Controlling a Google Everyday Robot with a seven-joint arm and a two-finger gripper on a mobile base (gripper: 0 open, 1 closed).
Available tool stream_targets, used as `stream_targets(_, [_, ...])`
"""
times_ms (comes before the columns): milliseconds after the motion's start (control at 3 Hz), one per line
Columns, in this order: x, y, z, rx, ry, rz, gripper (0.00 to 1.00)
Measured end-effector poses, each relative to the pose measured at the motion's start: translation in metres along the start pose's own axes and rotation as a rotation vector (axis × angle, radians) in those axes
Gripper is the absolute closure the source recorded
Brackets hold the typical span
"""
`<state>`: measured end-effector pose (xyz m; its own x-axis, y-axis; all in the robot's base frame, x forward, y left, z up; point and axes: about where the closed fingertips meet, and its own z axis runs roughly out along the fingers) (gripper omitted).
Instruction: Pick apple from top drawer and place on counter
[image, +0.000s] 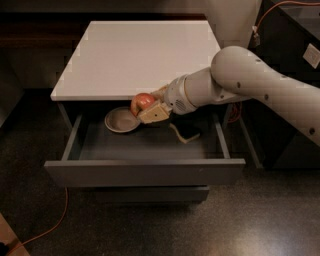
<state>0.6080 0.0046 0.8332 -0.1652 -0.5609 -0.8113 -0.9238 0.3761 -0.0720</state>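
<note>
A shallow beige bowl (120, 121) sat near the back left corner of the open top drawer (145, 172), just beside the apple. A dark sponge (186, 133) with a pale edge lay toward the back right, under the fat, smooth white arm (250, 80). The gripper (148, 107) was pinching the small round red apple (142, 101), up by the front edge of the counter (135, 55), above the back of the drawer. The counter was flat, white and shiny. The drawer had a plain grey front and a dark inside. The floor (270, 220) was dark and speckled, with a thin orange cable (52, 226) on its left side.
</note>
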Motion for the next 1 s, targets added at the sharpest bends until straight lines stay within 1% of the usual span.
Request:
stream_targets(333, [-0.016, -0.021, 0.004, 0.008, -0.008, -0.006, 1.0])
stream_targets(1000, [-0.04, -0.066, 0.009, 0.058, -0.04, -0.02, 1.0])
